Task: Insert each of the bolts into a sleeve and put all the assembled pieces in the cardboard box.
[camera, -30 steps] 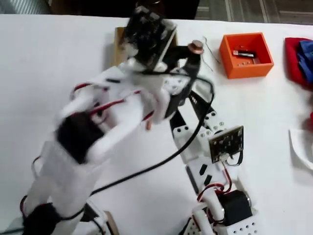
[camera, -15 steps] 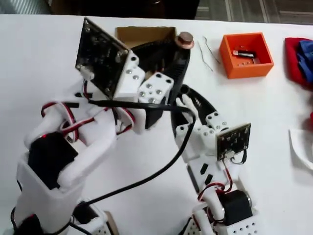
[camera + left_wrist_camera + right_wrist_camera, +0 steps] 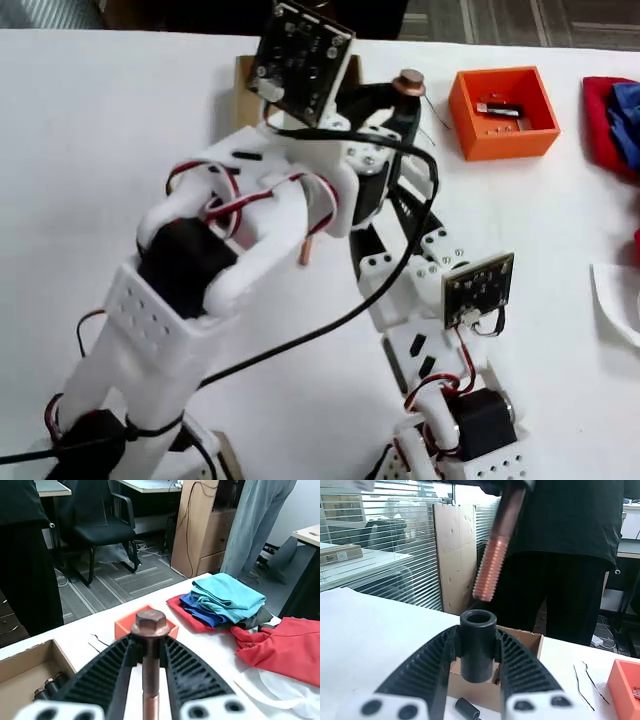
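The right end effector is closed on a black sleeve, held upright. Just above it the bolt hangs tilted, threaded tip near the bore but apart. The left end effector grips that bolt by the shank, hex head past its fingertips. Just beyond the right end effector: cardboard box, dark cylindrical pieces inside. Farther out on the surface, an orange tray.
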Motion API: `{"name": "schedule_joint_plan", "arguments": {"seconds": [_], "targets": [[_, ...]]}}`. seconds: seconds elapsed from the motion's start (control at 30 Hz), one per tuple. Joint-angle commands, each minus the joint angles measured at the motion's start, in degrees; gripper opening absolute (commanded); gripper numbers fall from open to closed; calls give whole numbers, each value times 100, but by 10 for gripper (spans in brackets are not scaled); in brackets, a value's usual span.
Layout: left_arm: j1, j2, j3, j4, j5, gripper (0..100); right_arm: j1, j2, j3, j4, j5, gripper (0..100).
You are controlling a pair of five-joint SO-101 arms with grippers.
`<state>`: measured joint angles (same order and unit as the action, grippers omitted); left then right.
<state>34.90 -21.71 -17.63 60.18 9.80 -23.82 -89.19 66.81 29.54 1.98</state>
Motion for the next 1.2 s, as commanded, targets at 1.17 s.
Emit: {"name": "schedule_joint_plan", "arguments": {"seconds": [1.17], "targets": [[-35,-299,585,-132,-141,24,716,1490,-1653,-110,-589,19]]}}
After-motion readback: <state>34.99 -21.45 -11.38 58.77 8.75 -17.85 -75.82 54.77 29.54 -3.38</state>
